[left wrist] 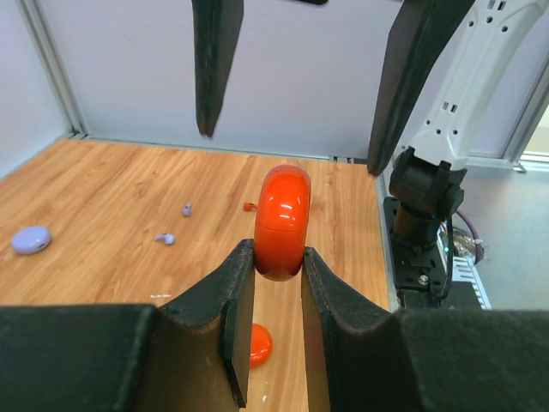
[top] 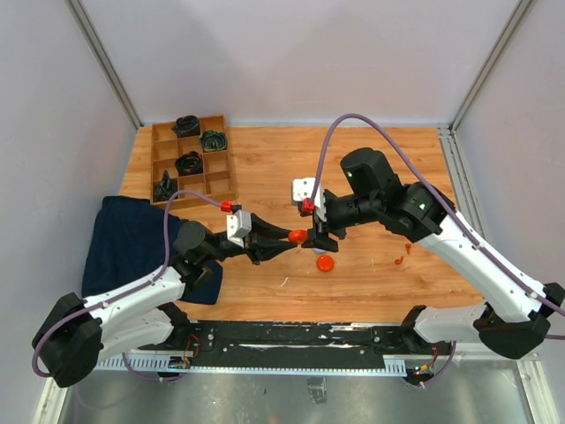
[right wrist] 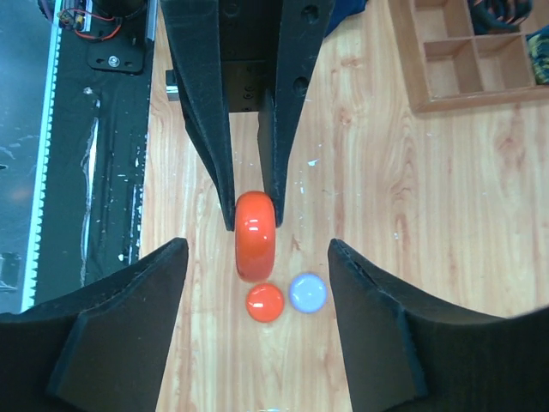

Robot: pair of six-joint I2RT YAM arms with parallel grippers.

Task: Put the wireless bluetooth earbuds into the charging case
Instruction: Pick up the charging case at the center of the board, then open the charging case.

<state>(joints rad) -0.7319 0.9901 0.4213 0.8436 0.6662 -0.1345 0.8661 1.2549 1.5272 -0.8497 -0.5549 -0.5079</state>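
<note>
Overhead, top view: left gripper [top: 287, 238] clenched on orange case [top: 297, 236], arm stretched level toward table centre; right gripper [top: 316, 237] released, arm bent down to meet it head-on; orange earbuds [top: 403, 258] lie on the table [top: 366, 136], well apart to the right.
Left wrist view: case pinched edge-on, apparently shut; lavender earbuds [left wrist: 165, 239] loose on the wood beyond. Risk: the grip is narrow and on a rounded surface, so a push from the other jaws may twist the case or pop it out.
Right wrist view: own jaws wide, straddling the case without touching. Risk: uneven closing knocks the case onto the discs [right wrist: 265, 302] below.
</note>
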